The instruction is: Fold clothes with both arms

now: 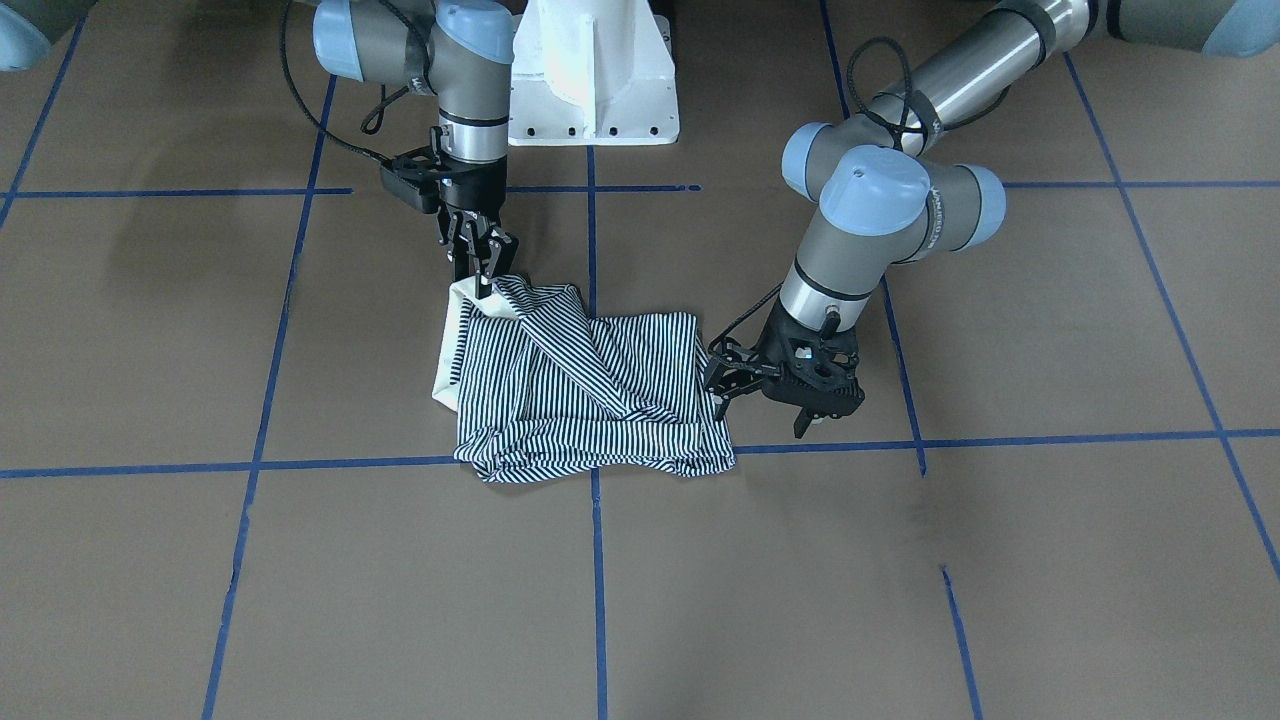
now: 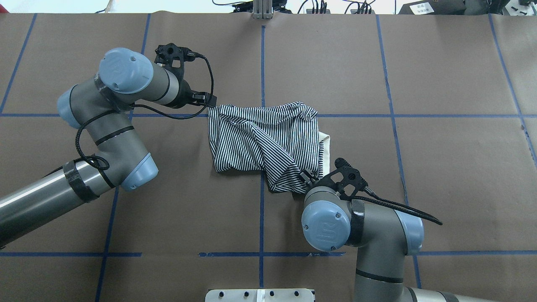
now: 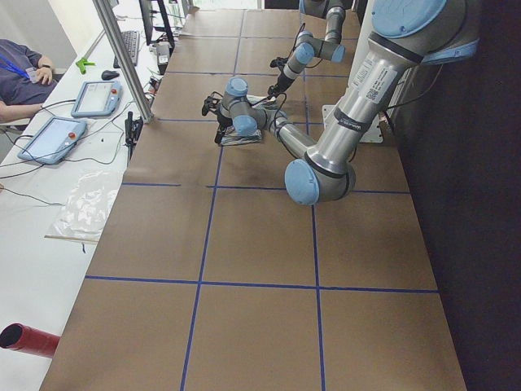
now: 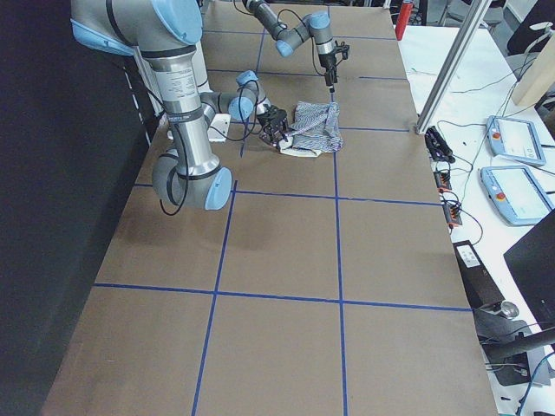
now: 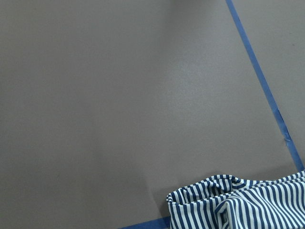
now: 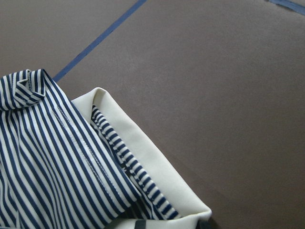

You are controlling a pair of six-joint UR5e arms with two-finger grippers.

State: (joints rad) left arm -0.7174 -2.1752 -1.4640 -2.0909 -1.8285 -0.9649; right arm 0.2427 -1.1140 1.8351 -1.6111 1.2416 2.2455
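Observation:
The striped shirt (image 1: 580, 390) (image 2: 260, 138) lies crumpled and partly folded on the brown table near its middle. Its cream collar (image 2: 325, 147) (image 6: 143, 152) sticks out at one side. My right gripper (image 1: 485, 280) (image 2: 309, 176) points down and is closing on the shirt's edge by the collar, with the fabric drawn up to its tips. My left gripper (image 1: 716, 385) (image 2: 211, 106) is held open above the opposite corner and does not touch the shirt. The left wrist view shows only a striped corner (image 5: 248, 205).
The white pedestal base (image 1: 595, 90) stands at the robot's side of the table. Blue tape lines (image 1: 595, 560) cross the brown surface. Beyond the far edge is a desk with tablets (image 3: 53, 138), a seated person's arm (image 3: 20, 65) and a red cylinder (image 3: 28, 338).

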